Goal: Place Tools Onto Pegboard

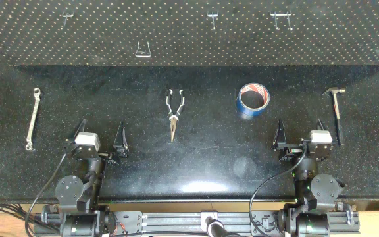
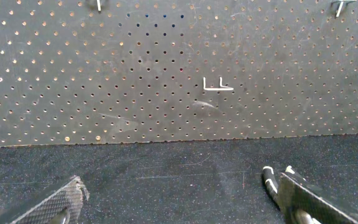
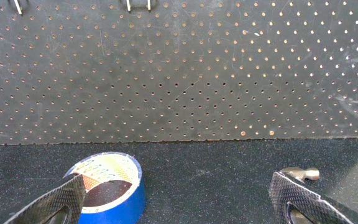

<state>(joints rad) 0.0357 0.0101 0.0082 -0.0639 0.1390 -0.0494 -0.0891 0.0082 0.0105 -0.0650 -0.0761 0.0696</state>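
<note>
A pegboard (image 1: pixel 176 33) backed the desk (image 1: pixel 202 158); near its front edge the left hand (image 1: pixel 102 125) and right hand (image 1: pixel 299 124) stood wide open, empty. The hammer (image 1: pixel 336 112) lay beside the right hand toward the right edge, handle roughly front-to-back, head nearest the pegboard.

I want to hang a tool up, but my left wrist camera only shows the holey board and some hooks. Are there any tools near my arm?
Observer: Yes. A long silver metal wrench lies flat on the black table, left of the left gripper.
Operator: What's on its other side?
Observer: Metal needle-nose pliers lie in the middle of the table, tips pointing toward the arms.
Operator: And by the other arm?
Observer: A blue roll of tape sits just ahead and left of the right gripper.
</note>
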